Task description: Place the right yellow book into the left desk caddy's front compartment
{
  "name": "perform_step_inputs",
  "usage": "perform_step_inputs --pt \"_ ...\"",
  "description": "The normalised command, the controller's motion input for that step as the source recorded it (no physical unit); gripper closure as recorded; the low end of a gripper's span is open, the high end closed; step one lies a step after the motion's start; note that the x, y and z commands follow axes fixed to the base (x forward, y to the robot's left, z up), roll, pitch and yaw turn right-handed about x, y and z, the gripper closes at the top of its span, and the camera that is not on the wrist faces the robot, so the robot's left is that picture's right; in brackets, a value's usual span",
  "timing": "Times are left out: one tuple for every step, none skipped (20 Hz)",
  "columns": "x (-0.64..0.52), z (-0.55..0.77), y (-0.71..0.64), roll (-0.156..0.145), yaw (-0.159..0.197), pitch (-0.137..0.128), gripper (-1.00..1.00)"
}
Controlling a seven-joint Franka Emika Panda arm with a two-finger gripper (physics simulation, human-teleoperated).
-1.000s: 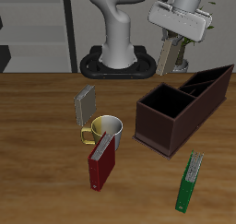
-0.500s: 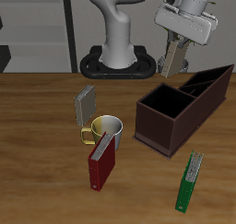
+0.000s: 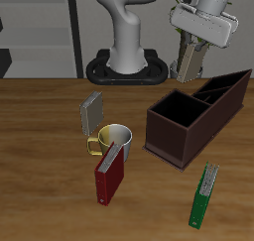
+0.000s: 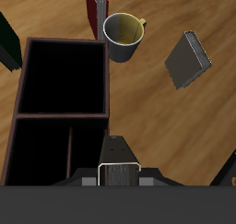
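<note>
Jaws (image 3: 189, 66) grip the right yellow book (image 3: 188, 59) upright, long axis vertical.

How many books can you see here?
4: a grey book standing behind the yellow mug, a dark red book in front of the mug, a green book standing near the table's front edge, and one held in the gripper.

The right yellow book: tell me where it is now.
In the exterior view the right yellow book hangs upright in the gripper, held in the air above the back end of the left desk caddy, not yet inside any compartment.
</note>
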Motion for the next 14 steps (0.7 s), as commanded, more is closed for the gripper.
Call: perform_step_inputs --pt "-0.03 -0.09 0.03 -0.021 -0.046 0.04 1.0" --pt "0.04 -0.02 0.17 0.052 -0.02 0.008 1.0" --pt "0.02 0.03 0.19 0.057 0.055 -0.037 1.0" --pt "0.09 -0.01 0.09 -0.011 -0.024 0.005 1.0" --pt "0.03 -0.02 0.1 0.021 -0.01 0.017 1.0" --pt "0.03 0.0 0.05 0.024 -0.018 -0.003 1.0" --pt "0.05 0.04 0.06 -0.001 -0.027 0.004 1.0" --pt "0.09 0.01 0.09 0.003 -0.011 0.001 1.0" --pt "0.06 0.01 0.11 0.023 -0.028 0.009 1.0" --pt "0.09 0.04 0.19 0.011 0.046 -0.055 1.0" --pt "0.03 0.01 0.03 -0.004 0.012 -0.01 1.0" --pt "0.12 -0.01 0.13 0.021 0.004 0.0 1.0" --pt "0.06 -0.02 0.07 0.037 0.015 -0.003 1.0" --pt "0.23 -0.02 0.09 0.003 0.017 -0.001 1.0"
